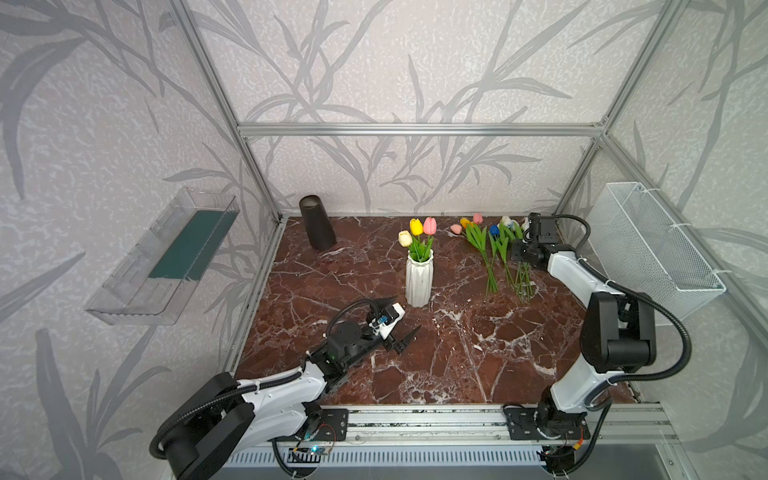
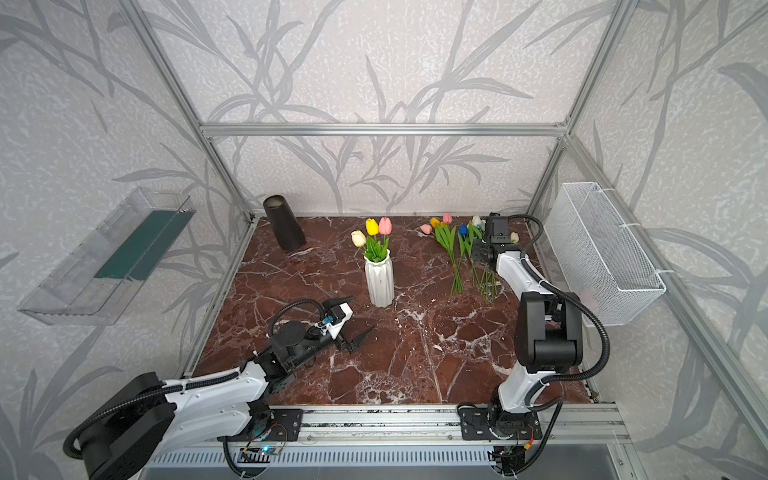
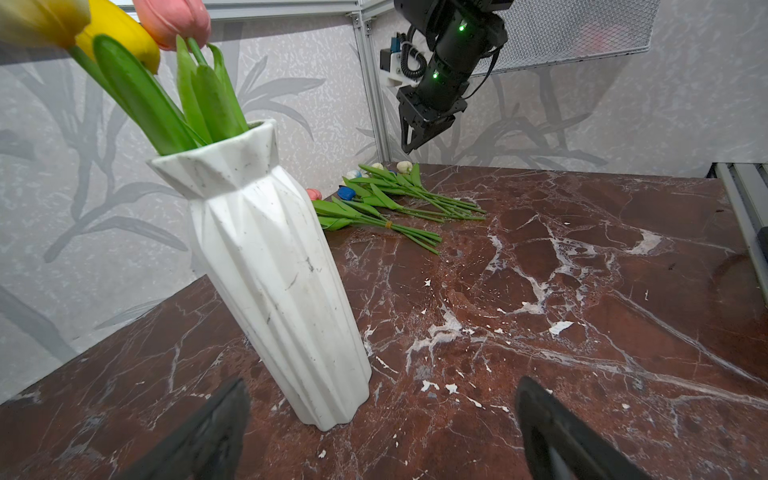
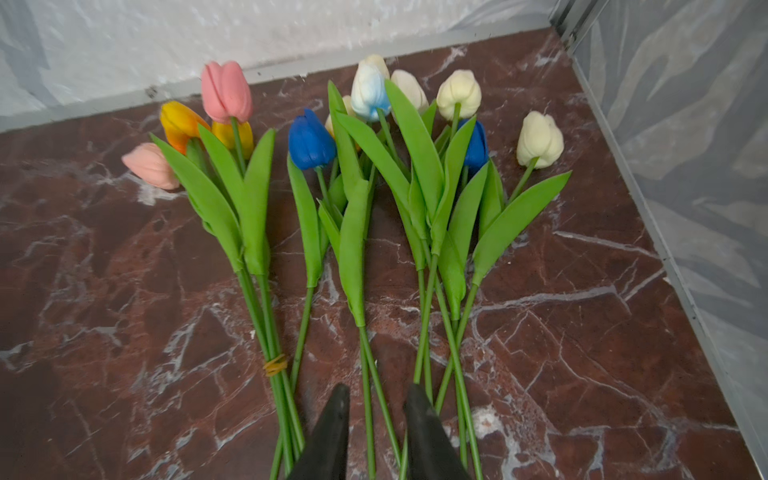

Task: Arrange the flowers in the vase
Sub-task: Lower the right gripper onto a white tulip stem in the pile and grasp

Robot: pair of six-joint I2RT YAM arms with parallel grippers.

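Note:
A white ribbed vase (image 1: 419, 282) (image 2: 379, 282) (image 3: 270, 270) stands mid-table and holds three tulips (image 1: 420, 232), yellow, pink and cream. More flowers (image 1: 494, 249) (image 2: 459, 253) (image 4: 374, 187) (image 3: 395, 199) lie flat at the back right, heads toward the wall. My right gripper (image 4: 378, 388) (image 3: 409, 143) hovers above their stems with its jaws a narrow gap apart; two thin stems show through the gap and nothing is held. My left gripper (image 1: 401, 318) (image 2: 356, 316) (image 3: 382, 386) rests low in front of the vase, wide open and empty.
A black cone-shaped vase (image 1: 318, 228) stands at the back left. A white wire basket (image 1: 652, 249) hangs on the right wall and a clear tray (image 1: 166, 257) on the left wall. One bunch of stems is tied with a yellow rubber band (image 4: 275, 365).

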